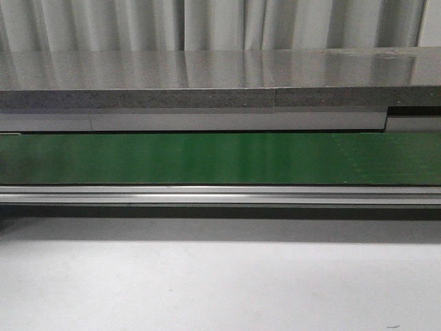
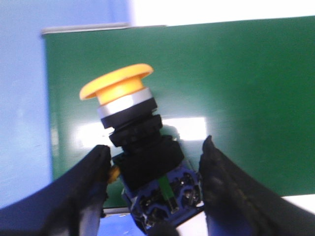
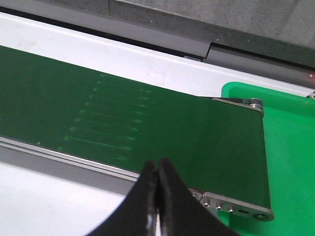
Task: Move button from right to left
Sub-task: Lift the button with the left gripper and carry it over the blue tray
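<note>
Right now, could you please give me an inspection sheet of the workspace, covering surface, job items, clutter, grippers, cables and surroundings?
Surface: green belt with metal rails; white table in front, bare where seen.
Job's things: button, yellow cap up and tilted, sits between the left gripper's fingers over the belt; contact cannot be told.
Clutter: nothing seen.
Grippers: left gripper open around the button's black body; right gripper shut, empty, above the belt's near rail.
Cables: nothing seen.
Surroundings: grey shelf and curtain behind the belt; green bin at the belt's end.
</note>
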Robot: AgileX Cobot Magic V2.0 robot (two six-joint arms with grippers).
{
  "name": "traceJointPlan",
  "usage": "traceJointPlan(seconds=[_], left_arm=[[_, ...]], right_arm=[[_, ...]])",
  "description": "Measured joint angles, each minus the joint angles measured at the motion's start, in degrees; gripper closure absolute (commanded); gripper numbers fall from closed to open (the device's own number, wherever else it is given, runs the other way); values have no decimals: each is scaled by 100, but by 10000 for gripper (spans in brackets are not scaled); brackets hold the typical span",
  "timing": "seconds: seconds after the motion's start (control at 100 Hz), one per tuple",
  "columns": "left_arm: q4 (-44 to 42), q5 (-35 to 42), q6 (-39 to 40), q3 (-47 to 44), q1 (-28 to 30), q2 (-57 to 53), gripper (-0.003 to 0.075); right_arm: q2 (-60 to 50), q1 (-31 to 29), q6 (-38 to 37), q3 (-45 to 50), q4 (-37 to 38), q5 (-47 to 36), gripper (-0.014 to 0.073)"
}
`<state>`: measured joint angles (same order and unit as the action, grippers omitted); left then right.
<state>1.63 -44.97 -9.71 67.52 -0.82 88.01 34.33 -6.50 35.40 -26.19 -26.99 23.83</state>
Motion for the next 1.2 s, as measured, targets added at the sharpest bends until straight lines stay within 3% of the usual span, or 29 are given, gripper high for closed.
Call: traceJointPlan(seconds=[0.47,0.86,1.2], left_arm=[[-22,522,-665,0,1381,155,487],[-109,1163,-759,0,1442,1133,487],[-118,1243,-759,0,1442,1506,468]], right_arm=[[0,0,0,0,0,0,658],[0,0,0,0,0,0,658],[0,0,0,0,0,0,658]])
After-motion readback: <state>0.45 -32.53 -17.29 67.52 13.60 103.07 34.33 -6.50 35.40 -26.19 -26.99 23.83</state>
